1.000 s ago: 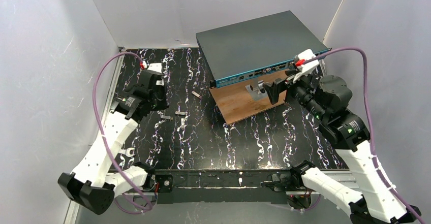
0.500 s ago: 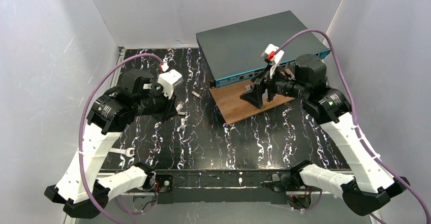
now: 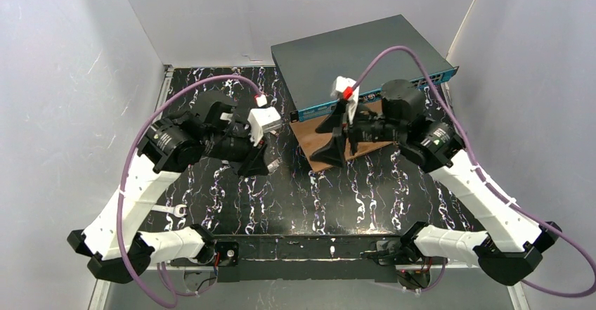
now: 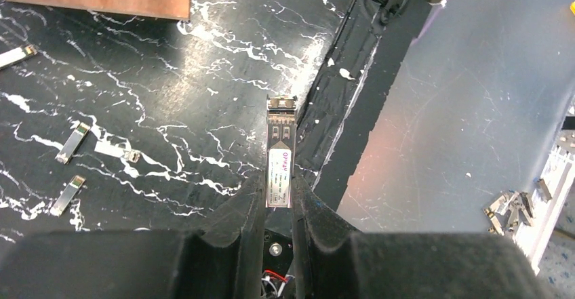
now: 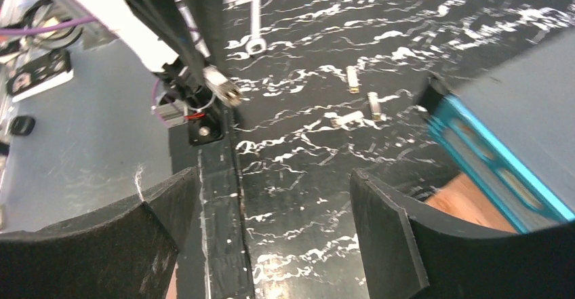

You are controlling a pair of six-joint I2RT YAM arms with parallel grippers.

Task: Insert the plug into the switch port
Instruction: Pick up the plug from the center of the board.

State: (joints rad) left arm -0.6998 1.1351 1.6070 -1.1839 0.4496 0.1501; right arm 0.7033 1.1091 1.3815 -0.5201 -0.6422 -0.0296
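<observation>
The switch (image 3: 351,57) is a flat dark grey box at the back right, its teal front strip (image 3: 320,110) facing the mat. It also shows in the right wrist view (image 5: 515,136). My left gripper (image 3: 266,161) is over the middle of the mat, left of the switch, and is shut on a silver plug (image 4: 280,146) that sticks out past the fingertips (image 4: 252,197). The plug also shows in the right wrist view (image 5: 222,86). My right gripper (image 3: 336,147) hangs open and empty over the front edge of the wooden board, its fingers (image 5: 383,231) wide apart.
A brown wooden board (image 3: 318,140) lies under and in front of the switch. Several loose silver plugs (image 4: 73,142) lie on the black marbled mat (image 3: 365,190). A small wrench (image 3: 171,211) lies at the near left. Grey walls stand on both sides.
My left arm has swung right toward the middle of the mat. My right gripper has moved left along the switch front and down over the board's front edge.
</observation>
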